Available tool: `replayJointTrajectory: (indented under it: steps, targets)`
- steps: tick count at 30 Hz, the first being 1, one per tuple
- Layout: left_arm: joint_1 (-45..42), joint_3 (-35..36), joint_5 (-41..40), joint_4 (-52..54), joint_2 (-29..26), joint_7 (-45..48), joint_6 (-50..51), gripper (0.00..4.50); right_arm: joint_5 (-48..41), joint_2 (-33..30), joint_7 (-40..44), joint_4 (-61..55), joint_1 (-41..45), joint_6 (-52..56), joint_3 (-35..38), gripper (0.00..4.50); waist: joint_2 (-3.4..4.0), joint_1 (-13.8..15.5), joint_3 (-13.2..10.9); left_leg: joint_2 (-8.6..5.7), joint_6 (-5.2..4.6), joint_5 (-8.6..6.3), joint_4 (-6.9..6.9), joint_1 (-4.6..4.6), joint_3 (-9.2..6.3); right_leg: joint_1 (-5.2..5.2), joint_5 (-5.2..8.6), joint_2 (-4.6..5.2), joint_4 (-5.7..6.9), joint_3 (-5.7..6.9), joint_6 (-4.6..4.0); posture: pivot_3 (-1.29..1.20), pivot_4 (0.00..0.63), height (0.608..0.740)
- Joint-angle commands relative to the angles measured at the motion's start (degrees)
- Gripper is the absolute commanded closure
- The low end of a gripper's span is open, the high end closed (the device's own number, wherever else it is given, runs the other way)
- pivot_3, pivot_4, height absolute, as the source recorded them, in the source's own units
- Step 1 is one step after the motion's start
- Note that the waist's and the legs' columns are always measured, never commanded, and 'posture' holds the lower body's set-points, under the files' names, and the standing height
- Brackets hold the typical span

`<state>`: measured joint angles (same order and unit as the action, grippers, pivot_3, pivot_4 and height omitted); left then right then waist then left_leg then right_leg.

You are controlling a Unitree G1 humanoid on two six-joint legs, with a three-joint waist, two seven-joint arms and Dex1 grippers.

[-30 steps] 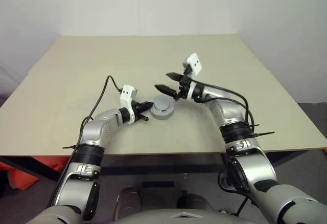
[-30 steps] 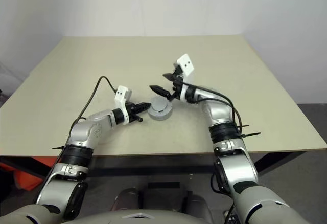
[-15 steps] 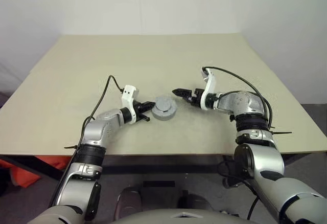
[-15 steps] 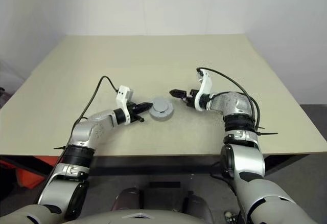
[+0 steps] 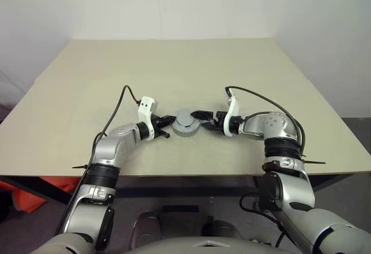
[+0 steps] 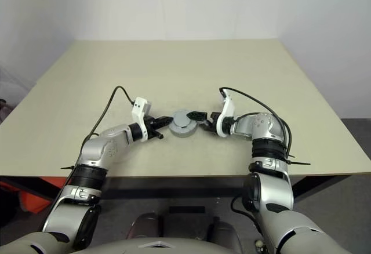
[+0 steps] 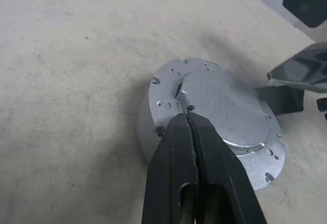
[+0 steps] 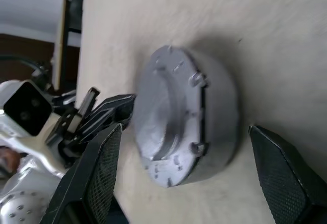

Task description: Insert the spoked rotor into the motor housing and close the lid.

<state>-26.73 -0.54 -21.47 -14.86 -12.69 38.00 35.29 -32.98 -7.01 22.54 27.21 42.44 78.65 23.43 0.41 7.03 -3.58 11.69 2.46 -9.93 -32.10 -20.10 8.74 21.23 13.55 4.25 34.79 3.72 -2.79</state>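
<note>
The motor housing (image 5: 184, 130) stands in the middle of the table with the lid (image 5: 185, 118), a grey disc with a notched edge, lying flat on top of it. The spoked rotor is hidden. My left gripper (image 5: 167, 121) is shut, and its tips rest against the lid's left rim (image 7: 168, 88). My right gripper (image 5: 203, 120) is open and lies nearly level just right of the housing. In the right wrist view its two fingers (image 8: 97, 178) flank the housing wall (image 8: 219, 106) without touching it.
The beige table (image 5: 174, 68) is bare around the housing, with its front edge close behind both forearms. A black cable loops from each wrist over the tabletop. Pale walls stand beyond the far edge.
My right arm has come down from above the housing and rolled its wrist. Its open fingers now sit low beside the housing's right side. The left gripper and the housing have not moved.
</note>
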Motion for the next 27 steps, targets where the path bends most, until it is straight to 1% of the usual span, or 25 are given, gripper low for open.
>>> replayJointTrajectory:
  steps: [1, 4, 8, 12, 15, 20, 25, 27]
  targets:
    - [0.4, -0.7, 0.8, 0.1, -0.5, -0.1, 0.2, 4.5, -3.3, 3.5, -1.1, 0.3, 1.6, 1.1, 2.7, 0.03, 0.0, 0.0, 0.0, 0.01, 0.01, 0.01, 0.01, 0.0, 0.0, 0.02, 0.0, 0.0, 0.0, 0.0, 0.01, 0.0, 0.0, 0.74]
    - [0.2, -0.8, 1.0, 0.0, -0.6, -0.2, 0.2, 4.5, -4.1, 6.6, -2.0, 2.6, 3.4, -0.8, 4.5, 0.03, 0.01, -0.1, 0.0, 0.01, 0.03, 0.02, 0.03, -0.02, -0.01, 0.05, 0.01, 0.0, 0.0, 0.0, 0.01, 0.0, 0.0, 0.74]
    - [0.0, -0.8, 1.2, 0.0, -0.8, -0.1, 0.1, 4.5, -3.4, 8.8, -2.6, 5.5, 4.8, -4.7, 4.6, 0.03, 0.02, -0.1, 0.0, 0.02, 0.05, 0.03, 0.07, -0.11, -0.01, 0.17, 0.0, 0.0, 0.01, -0.02, 0.01, 0.0, 0.0, 0.74]
    - [0.2, -0.7, 1.5, 0.4, -1.0, -0.3, 0.1, 4.5, -1.5, 9.9, -4.9, 9.4, 5.6, -12.7, 4.8, 0.03, 0.02, -0.1, 0.0, 0.01, 0.05, 0.03, 0.09, -0.15, -0.01, 0.19, 0.0, 0.0, 0.0, -0.02, 0.0, 0.0, 0.0, 0.74]
    - [0.5, -0.5, 1.5, 0.6, -1.0, -0.5, 0.0, 4.5, -0.5, 9.4, -6.0, 10.9, 5.6, -15.1, 3.8, 0.62, 0.03, -0.1, 0.0, 0.02, 0.14, 0.08, 0.1, -0.08, 0.01, 0.16, 0.01, 0.0, 0.02, -0.02, 0.02, 0.0, 0.0, 0.74]
    - [0.6, -0.3, 1.5, 0.5, -1.0, -0.6, -0.1, 4.5, 0.2, 8.5, -6.3, 12.1, 5.7, -17.8, 2.3, 2.4, 0.04, -0.1, 0.0, 0.02, 0.21, 0.12, 0.1, -0.07, 0.0, 0.14, 0.1, 0.0, 0.04, -0.02, 0.21, 0.0, 0.0, 0.74]
    - [0.6, 0.6, 1.1, 0.4, -0.5, -1.1, -0.6, 4.5, -0.1, 8.0, -7.0, 13.8, 6.3, -20.6, 2.8, 2.4, 0.04, -0.1, 0.0, 0.02, 0.24, 0.14, 0.1, -0.02, 0.0, 0.08, 0.0, 0.0, 0.07, -0.02, 0.04, 0.0, 0.0, 0.74]
    - [0.4, 3.5, -1.3, 0.7, 0.7, -2.1, -0.1, 4.5, -1.7, 7.9, -7.4, 14.6, 7.2, -20.5, 4.3, 2.4, 0.04, -0.1, 0.0, 0.03, 0.31, 0.18, 0.1, 0.0, 0.01, 0.07, 0.02, 0.0, 0.08, -0.02, 0.09, 0.0, 0.0, 0.74]
